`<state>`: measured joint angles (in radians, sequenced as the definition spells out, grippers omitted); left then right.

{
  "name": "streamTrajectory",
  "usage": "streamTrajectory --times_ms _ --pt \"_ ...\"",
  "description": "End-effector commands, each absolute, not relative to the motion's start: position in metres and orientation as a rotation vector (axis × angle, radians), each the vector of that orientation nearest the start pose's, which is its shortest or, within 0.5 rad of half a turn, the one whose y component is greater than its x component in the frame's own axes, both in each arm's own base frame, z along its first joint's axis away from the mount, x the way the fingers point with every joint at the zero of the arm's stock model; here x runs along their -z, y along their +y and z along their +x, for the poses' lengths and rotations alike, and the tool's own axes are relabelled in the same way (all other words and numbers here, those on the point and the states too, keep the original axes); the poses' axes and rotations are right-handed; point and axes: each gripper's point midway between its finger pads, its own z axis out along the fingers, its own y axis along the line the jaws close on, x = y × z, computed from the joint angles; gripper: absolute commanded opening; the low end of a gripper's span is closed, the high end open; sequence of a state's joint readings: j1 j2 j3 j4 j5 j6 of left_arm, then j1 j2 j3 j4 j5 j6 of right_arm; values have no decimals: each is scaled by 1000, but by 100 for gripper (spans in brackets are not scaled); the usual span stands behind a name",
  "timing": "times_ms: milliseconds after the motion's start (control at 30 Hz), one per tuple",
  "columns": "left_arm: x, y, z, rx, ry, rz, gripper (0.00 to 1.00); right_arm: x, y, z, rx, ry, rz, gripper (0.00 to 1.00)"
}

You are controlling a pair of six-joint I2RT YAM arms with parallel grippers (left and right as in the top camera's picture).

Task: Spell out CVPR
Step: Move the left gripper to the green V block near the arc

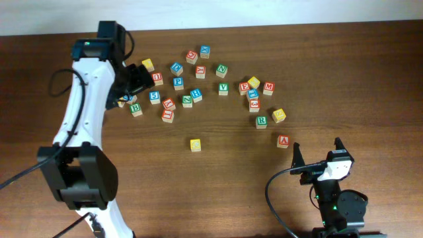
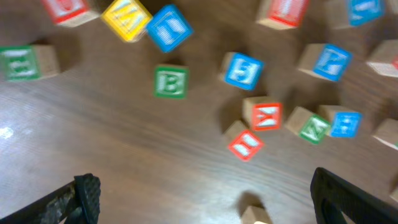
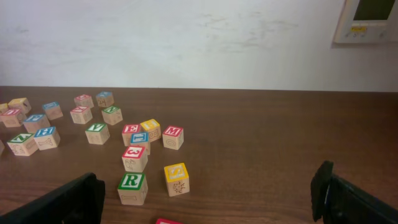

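Lying scattered on table (image 1: 198,192): R cube (image 1: 262,121), V cube (image 1: 223,88).

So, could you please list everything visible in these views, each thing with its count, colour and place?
small wooden alphabet cubes: about two dozen; red, blue, green or yellow faces; scattered over the upper half of the overhead view
yellow-faced wooden cube: one; yellow; alone, below the scatter, near the centre
green V cube: one; green; middle of the scatter
blue P cube: one; blue; left part of the scatter
green R cube: one; green; lower right of the scatter
dark brown wooden table: one; brown; under everything
white wall: one; white; behind the table
beige wall panel: one; beige; upper right on the wall
left pincer: one; black; open, above the left cubes
right pincer: one; black; open, empty, front right
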<state>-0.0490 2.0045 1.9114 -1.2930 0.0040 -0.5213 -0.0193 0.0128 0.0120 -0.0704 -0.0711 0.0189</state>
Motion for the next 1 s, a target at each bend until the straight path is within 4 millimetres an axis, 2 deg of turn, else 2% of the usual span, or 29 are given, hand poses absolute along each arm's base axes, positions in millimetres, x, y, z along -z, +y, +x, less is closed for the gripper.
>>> streamTrajectory --times_ms 0,100,200,233,267,300,467,533,567,667,800,867,967 --pt "-163 -50 431 143 2853 -535 99 -157 5 246 -46 1645 -17 98" --pt "-164 -52 435 108 2833 -514 99 -157 5 246 -46 1645 -17 98" --pt "-164 -59 434 163 2844 -509 99 -157 5 246 -46 1645 -17 98" --pt "-165 -70 434 252 2853 -494 96 -157 5 246 -46 1645 -17 98" --pt "-173 -102 439 464 2844 -302 96 -157 5 246 -46 1645 -17 98" --pt "-179 -123 442 571 2810 -142 99 -157 5 246 -46 1645 -17 98" --pt "-191 -165 457 603 2701 23 97 -157 5 246 -46 1645 -17 98" --pt "-194 -176 458 613 2678 56 97 -157 5 246 -46 1645 -17 98" --pt "-197 -190 458 624 2655 98 97 -157 5 246 -46 1645 -17 98" --pt "-201 -210 464 555 2597 157 95 -157 5 246 -46 1645 -17 98" --pt "-203 -222 469 343 2534 178 96 -157 5 246 -46 1645 -17 99" --pt "-205 -224 471 259 2502 177 100 -157 5 246 -46 1645 -17 98" --pt "-207 -228 472 265 2489 184 100 -157 5 246 -46 1645 -17 98"
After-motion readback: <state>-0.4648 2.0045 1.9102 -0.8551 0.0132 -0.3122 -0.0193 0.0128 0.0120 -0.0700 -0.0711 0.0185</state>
